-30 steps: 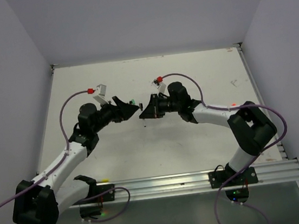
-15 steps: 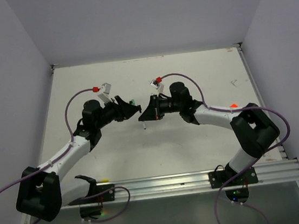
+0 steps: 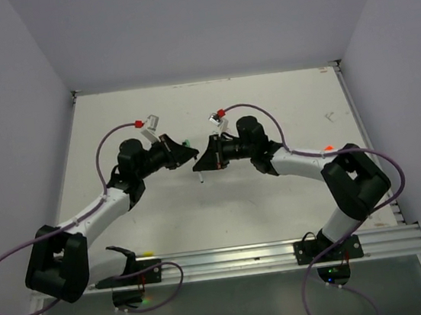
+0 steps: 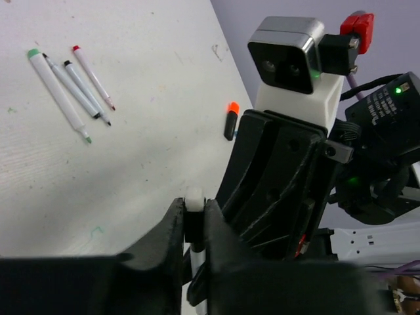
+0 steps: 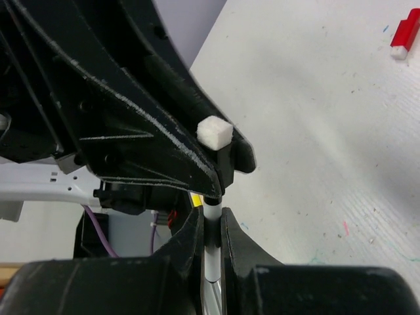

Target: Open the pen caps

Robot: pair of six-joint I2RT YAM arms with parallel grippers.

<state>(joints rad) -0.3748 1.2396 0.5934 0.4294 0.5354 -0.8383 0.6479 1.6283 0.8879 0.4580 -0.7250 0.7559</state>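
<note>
1. No brand or label can be read on any pen or cap; the print is too small.
2. The left hand (image 4: pixel 193 211) is narrowed onto one black cap (image 4: pixel 194 200) with a white end. The cap sits upright between its two fingers.
3. The right hand (image 5: pixel 210 220) is pinched on one white pen (image 5: pixel 211 252). The top of the pen runs up into the black cap.
4. Both hands meet tip to tip above the middle of the table (image 4: pixel 131 164).
5. Four loose pens (image 4: pixel 56 92) lie side by side on the table, well apart from the hands. One has a green end, two have black ends and one has a red end.
6. Two loose caps show. One orange-topped cap (image 4: pixel 230 123) lies on the table beyond the hands, and one red cap (image 5: pixel 403 36) lies at the far edge of the right wrist view.
</note>
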